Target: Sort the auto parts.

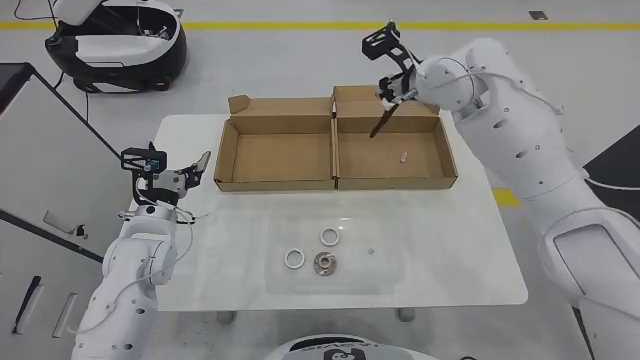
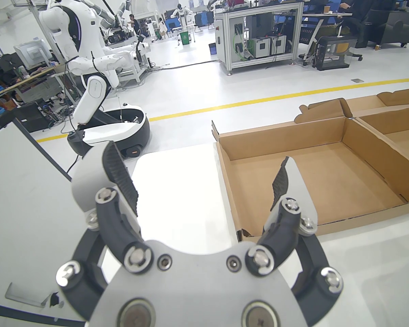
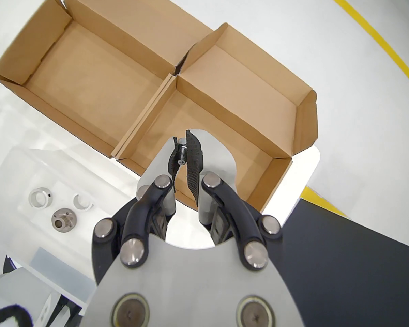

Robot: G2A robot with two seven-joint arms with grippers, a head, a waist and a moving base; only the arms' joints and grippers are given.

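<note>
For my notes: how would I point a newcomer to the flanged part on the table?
On the white table, look in front of the two cardboard boxes, where three small metal parts lie close together. The flanged hub is one of these. Unlike the two pale rings beside it, it is darker grey, with a flat flange around a raised centre.
</note>
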